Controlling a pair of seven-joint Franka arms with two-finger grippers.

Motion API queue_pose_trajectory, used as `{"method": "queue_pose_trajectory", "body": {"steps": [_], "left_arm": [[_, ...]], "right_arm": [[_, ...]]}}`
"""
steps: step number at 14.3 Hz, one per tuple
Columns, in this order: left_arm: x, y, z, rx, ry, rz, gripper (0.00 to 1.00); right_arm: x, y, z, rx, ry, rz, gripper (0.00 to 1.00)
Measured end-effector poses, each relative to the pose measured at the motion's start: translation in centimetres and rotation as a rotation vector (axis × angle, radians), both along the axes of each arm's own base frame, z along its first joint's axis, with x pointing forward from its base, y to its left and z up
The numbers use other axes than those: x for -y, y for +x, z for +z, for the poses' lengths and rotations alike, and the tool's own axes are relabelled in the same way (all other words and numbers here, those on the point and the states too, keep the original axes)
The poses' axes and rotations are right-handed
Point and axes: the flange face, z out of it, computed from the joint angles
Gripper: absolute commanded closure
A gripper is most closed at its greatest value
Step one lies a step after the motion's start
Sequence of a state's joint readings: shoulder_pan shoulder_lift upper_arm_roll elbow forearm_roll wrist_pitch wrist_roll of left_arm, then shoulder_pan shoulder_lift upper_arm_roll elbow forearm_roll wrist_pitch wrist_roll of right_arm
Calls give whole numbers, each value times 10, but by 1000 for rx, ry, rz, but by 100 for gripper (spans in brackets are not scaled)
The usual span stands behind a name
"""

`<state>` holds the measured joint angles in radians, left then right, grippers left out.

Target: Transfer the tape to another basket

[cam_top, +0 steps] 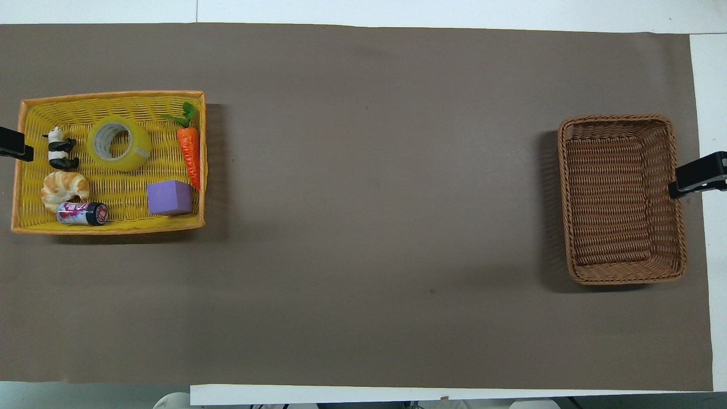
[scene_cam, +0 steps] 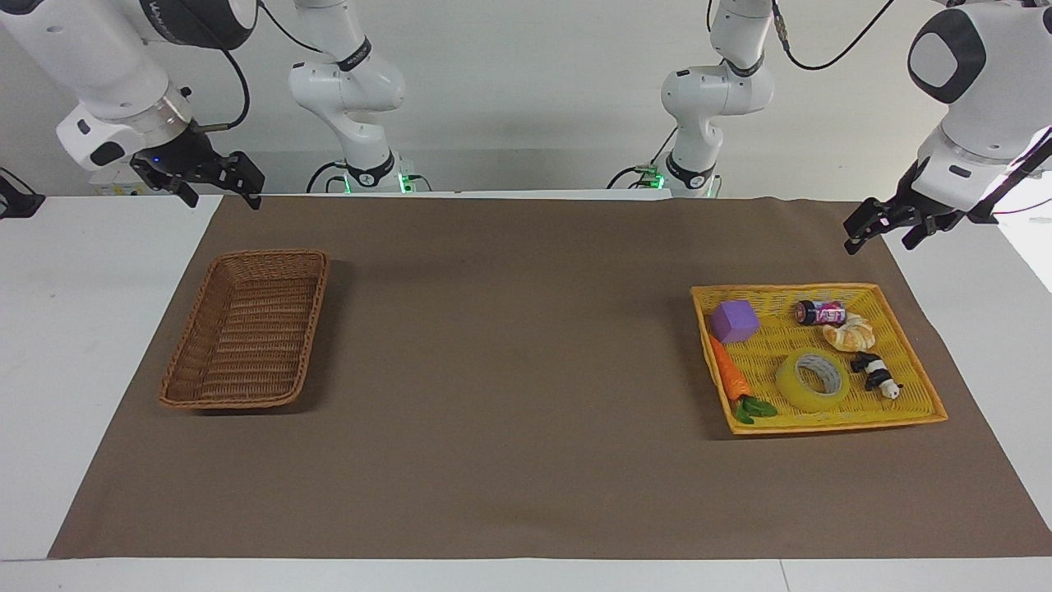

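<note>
I note both arms waiting, raised clear of the table's contents. The right gripper (scene_cam: 215, 182) hangs at the upper left of the facing view, over the mat's edge by the robots; its fingers stand spread, holding nothing. The left gripper (scene_cam: 892, 224) hangs at the upper right of that view, fingers likewise apart and empty. In the overhead view only their dark tips enter at the frame's side edges. The brown wicker basket (scene_cam: 191, 368) sits at left centre of the facing view, toward the right arm's end, with nothing in it. The yellow tray (scene_cam: 830, 424) lies at right centre, toward the left arm's end. In it, nearest the robots, I see a small can (scene_cam: 820, 312) and a purple block (scene_cam: 734, 321), then a croissant (scene_cam: 850, 334). Farther out lie the tape (scene_cam: 811, 381), flat with its core facing up, between a toy carrot (scene_cam: 731, 377) and a panda figure (scene_cam: 875, 374).
</note>
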<state>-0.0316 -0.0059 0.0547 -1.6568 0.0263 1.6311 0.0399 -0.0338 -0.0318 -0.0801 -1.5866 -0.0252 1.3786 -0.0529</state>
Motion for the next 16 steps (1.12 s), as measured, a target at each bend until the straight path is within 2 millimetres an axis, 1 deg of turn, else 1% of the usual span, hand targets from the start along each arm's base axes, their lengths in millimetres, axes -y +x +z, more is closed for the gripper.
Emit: {"method": "queue_pose_trajectory", "body": {"steps": [3,5,6,7,9,12,13,14,15,16], "left_arm": [[0,0,0,1,0,6,0],[-6,3,-4,19,1,17,0],[-14,6,-12,30,1,32,0],[-26,9,-27,36,2,50,0],[-42,20,-74,43,5,74,0],[-52,39,-163,100,13,84,1],[-56,43,-190,110,15,88,3],[-57,48,-213,111,17,88,5],[-57,54,-231,112,19,85,8],[-57,60,-242,112,21,83,10]], "right_arm": [[0,0,0,0,0,0,1],[0,0,0,0,0,0,1],[0,0,0,0,0,0,1],[0,0,0,0,0,0,1],[0,0,0,0,0,0,1],[0,0,0,0,0,0,1],[0,0,0,0,0,0,1],[0,0,0,0,0,0,1],[0,0,0,0,0,0,1],[0,0,0,0,0,0,1]]}}
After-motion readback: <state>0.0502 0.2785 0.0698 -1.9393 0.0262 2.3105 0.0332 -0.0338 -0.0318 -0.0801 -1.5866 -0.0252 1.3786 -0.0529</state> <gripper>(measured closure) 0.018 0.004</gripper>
